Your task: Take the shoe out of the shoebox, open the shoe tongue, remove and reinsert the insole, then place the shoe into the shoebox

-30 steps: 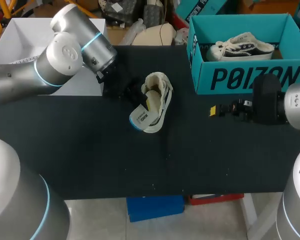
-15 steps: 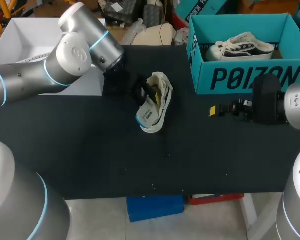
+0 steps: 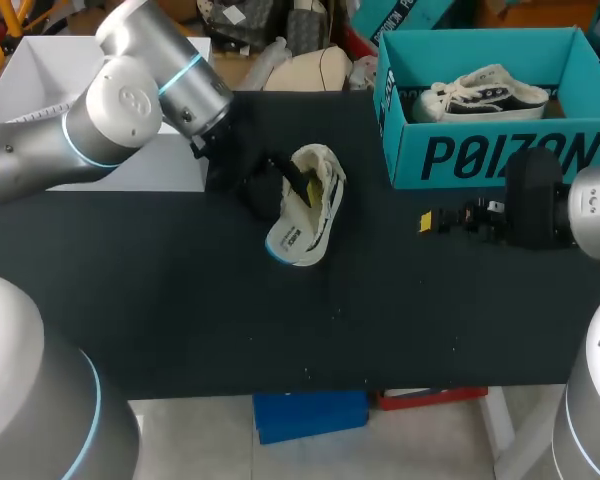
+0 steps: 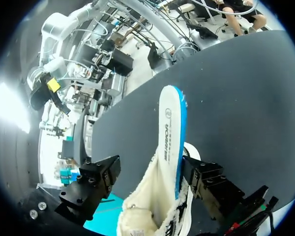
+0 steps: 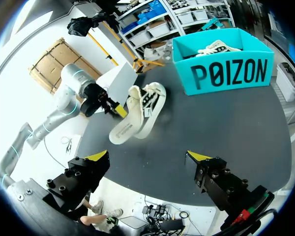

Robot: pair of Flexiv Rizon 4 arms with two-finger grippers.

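Near the middle of the bench (image 3: pixel 180 300), somewhat toward its far edge, the shoe (image 3: pixel 323 185) is seen standing on its sole, outside the shoebox (image 3: pixel 500 155). The insole (image 3: pixel 292 240), white with a blue rim, is partly drawn out and juts from the shoe toward the near edge. The left arm (image 3: pixel 130 100) is brought in from the far left corner, and its jaws are set at the shoe's opening.

In the left wrist view the left jaws are spread apart, with the shoe (image 4: pixel 157 216) and the upright insole (image 4: pixel 169 132) between the fingers (image 4: pixel 96 184). One finger is pressed against the shoe, while a strip of bare bench is left between the shoe and the other, so nothing is gripped.

The teal shoebox is placed at the far right corner, open, and a second shoe (image 3: pixel 480 92), white with dark trim, is kept inside it. The right arm (image 3: pixel 580 210) is held over the right side of the bench, just in front of the shoebox's near wall. Its jaws are wide open and empty, as shown by the fingers (image 5: pixel 83 174) in the right wrist view.

A white box (image 3: pixel 40 80) is stood at the far left corner.
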